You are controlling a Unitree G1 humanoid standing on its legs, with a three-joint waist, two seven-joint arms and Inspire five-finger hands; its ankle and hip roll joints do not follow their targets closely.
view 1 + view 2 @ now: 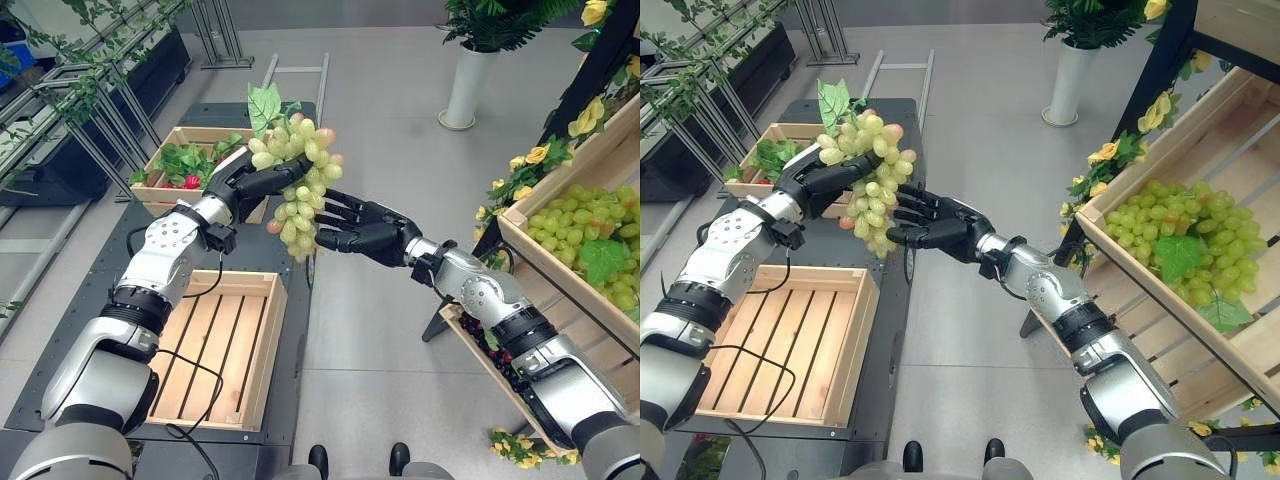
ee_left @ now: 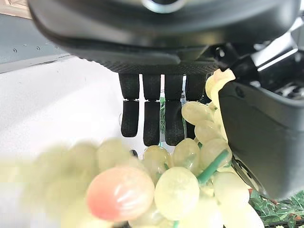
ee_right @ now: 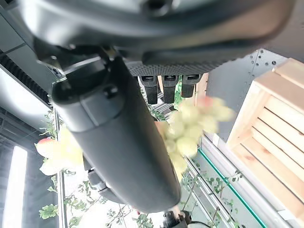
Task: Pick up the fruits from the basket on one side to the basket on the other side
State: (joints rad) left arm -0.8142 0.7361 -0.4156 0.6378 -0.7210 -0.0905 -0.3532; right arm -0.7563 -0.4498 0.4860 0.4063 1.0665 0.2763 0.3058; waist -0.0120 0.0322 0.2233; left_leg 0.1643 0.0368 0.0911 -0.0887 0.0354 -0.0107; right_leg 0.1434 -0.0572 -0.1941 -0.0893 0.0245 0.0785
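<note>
One bunch of green grapes is hanging in the air between the two hands, above the gap between the dark platform and the grey floor, with a green leaf standing up from its top and a few pinkish grapes showing among the green. The left hand is gripping the bunch near its top, its fingers and thumb curling round the upper grapes. The right hand is reaching in from the other side with its fingers spread and straight, their tips lying against the lower part of the bunch without closing on it. Below the left arm an empty wooden crate is sitting on the platform, and behind the bunch another crate is holding leaves and red fruit. On the robot's right, a slanted wooden shelf bin is holding more green grapes, with yellow flowers beside it.
</note>
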